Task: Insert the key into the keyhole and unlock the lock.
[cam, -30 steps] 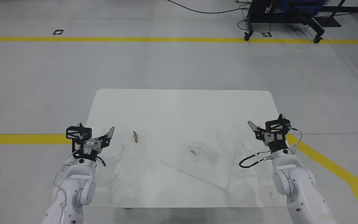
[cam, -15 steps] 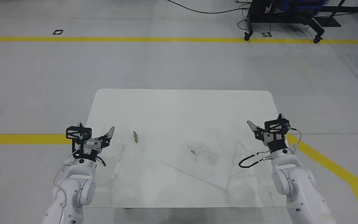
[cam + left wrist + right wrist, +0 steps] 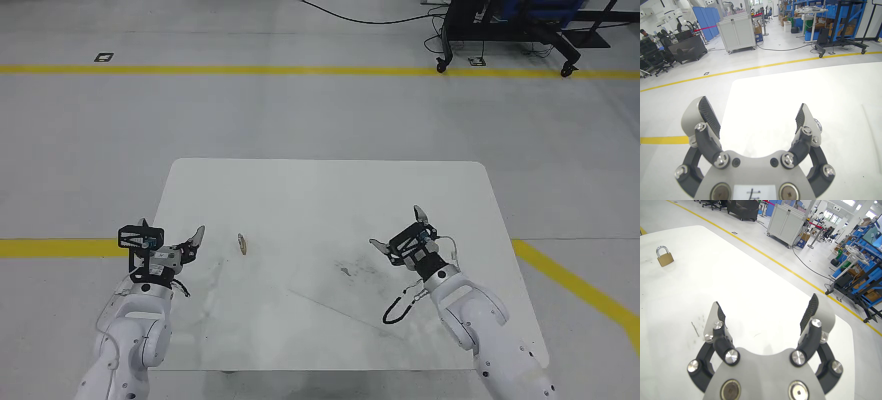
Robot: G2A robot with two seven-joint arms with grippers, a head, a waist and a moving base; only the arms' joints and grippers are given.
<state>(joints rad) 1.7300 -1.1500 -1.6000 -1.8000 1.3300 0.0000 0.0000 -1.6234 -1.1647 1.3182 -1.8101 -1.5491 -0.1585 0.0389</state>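
A small brass padlock [image 3: 241, 243] with a steel shackle lies left of centre on the white table [image 3: 300, 190]. In the right wrist view the padlock [image 3: 664, 256] is far off. A thin metal key [image 3: 345, 270] lies near the table's middle among dark smudges. My right gripper [image 3: 397, 228] is open just right of the key, nothing between its fingers. In its own view the key [image 3: 695, 328] lies beside one of the fingers [image 3: 719, 313] of the right gripper [image 3: 766, 302]. My left gripper [image 3: 170, 240] hangs open at the table's left edge, a short way from the padlock; its own view shows the left gripper [image 3: 752, 106] holding nothing.
A thin clear sheet [image 3: 340, 300] lies flat on the table's front middle, under the key. A black cable [image 3: 400, 300] loops off the right wrist. The table's back half is bare white surface. Floor with yellow lines surrounds the table.
My right arm has swung in from the table's right edge toward the middle, ending close to the key. The left arm, padlock and key have not moved.
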